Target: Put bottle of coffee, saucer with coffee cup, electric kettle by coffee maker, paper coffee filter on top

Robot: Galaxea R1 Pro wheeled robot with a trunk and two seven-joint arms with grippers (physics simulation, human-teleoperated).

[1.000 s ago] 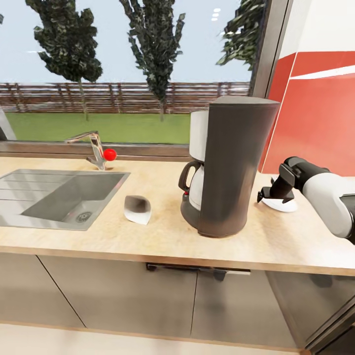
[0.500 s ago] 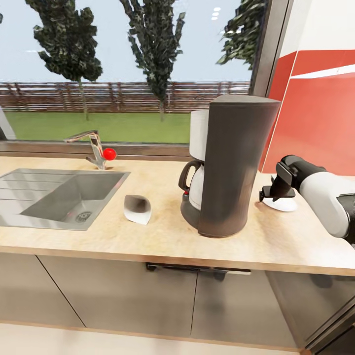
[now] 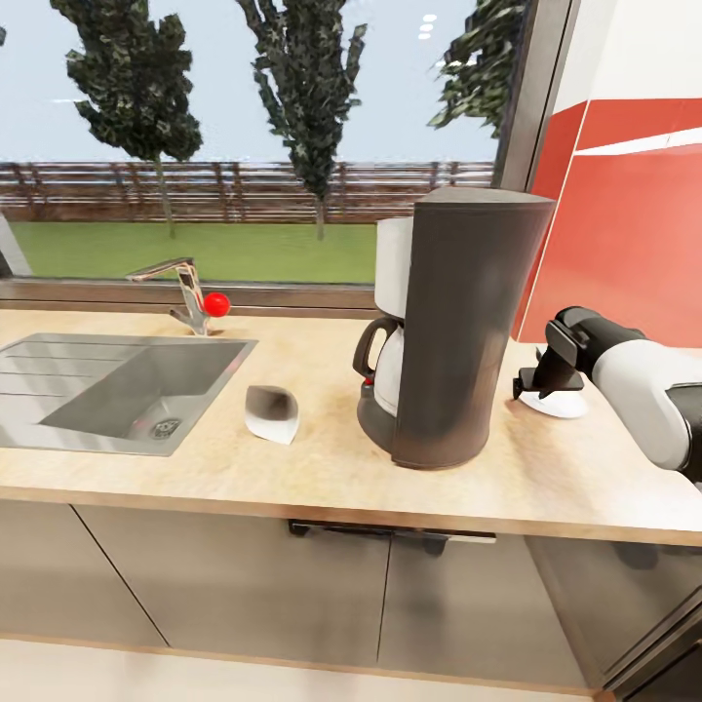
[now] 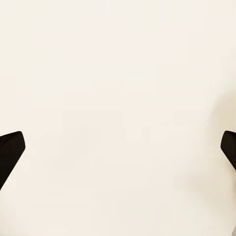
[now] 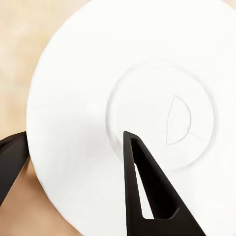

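The tall dark grey coffee maker point(image 3: 458, 331) stands on the light wood kitchen countertop point(image 3: 322, 468). To its left, a small white paper coffee filter point(image 3: 271, 413) lies on the worktop. On its right, the white saucer point(image 3: 560, 404) point(image 5: 98, 88) lies flat on the worktop. My right gripper point(image 3: 536, 386) point(image 5: 73, 135) hangs over the saucer and is open. One of its fingers point(image 5: 147, 191) is above the dish, and the other point(image 5: 10, 162) is outside the rim. My left gripper point(image 4: 123, 142) is open before a plain cream surface.
An inset steel sink point(image 3: 107, 390) with a faucet point(image 3: 185, 292) and a red knob is at the left. A window sill runs along the back. A red wall panel point(image 3: 624, 234) rises behind the saucer. Grey cabinets sit under the worktop.
My right wrist shifted slightly over the saucer one second ago and has held still since. The saucer, filter and coffee maker stay where they were.
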